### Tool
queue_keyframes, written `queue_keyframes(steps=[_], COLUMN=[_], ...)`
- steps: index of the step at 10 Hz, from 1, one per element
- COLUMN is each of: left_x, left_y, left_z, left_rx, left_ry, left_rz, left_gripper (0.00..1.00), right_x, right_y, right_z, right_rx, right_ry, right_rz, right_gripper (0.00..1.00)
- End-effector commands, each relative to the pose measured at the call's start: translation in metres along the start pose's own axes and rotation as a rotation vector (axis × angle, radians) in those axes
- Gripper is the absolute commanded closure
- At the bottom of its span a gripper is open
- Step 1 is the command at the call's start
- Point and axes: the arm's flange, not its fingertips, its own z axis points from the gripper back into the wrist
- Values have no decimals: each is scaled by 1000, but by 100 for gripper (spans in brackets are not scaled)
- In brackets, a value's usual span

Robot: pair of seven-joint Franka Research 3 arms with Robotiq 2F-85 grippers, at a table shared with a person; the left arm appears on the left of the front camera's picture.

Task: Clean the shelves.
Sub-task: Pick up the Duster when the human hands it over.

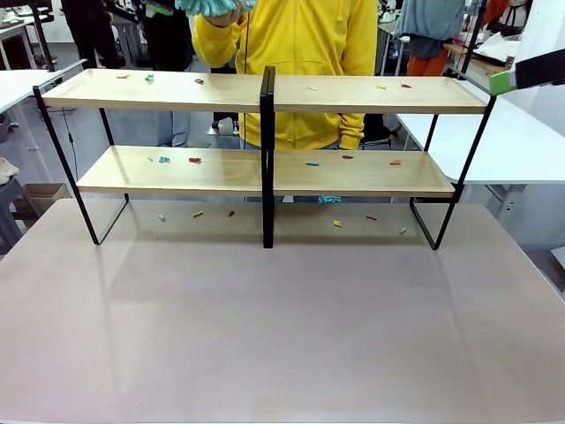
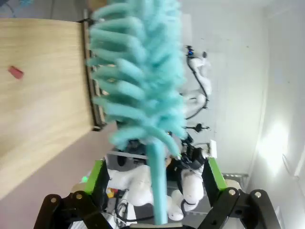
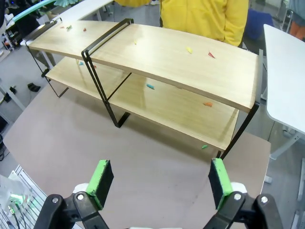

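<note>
Shelves (image 1: 353, 94): two tiers, six scraps (image 1: 194, 160) on each; one teal duster (image 2: 138, 71).

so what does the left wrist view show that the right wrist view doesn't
Left wrist view: the teal duster's handle between the fingers of the open left gripper. Right wrist view: both tiers of the shelves, the central post, a person's yellow top, the open right gripper. Both: a teal duster, light-wood shelf board, coloured scraps, grey-brown tabletop.

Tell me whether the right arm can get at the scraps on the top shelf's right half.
Likely yes: its jaws stand open above and in front of the top shelf, and nothing stands over the yellow scrap or the red scrap beside it.
</note>
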Motion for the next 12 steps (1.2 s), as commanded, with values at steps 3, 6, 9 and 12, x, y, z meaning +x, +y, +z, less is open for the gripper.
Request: queue_keyframes(steps=[3, 6, 9, 12], left_x=[-10, -12, -12, -13], left_y=[3, 5, 5, 3], left_z=[-13, -13, -13, -12], left_rx=[55, 43, 33, 22], left_ry=[11, 20, 14, 7], left_rz=[0, -22, -43, -74], left_gripper=[0, 59, 100, 97], right_x=[0, 0, 0, 0], right_y=[-1, -1, -1, -1], right_z=[0, 0, 0, 0], right_rx=[9, 9, 9, 9], right_ry=[2, 2, 2, 2], right_rz=[3, 3, 3, 3], right_gripper=[0, 0, 0, 0])
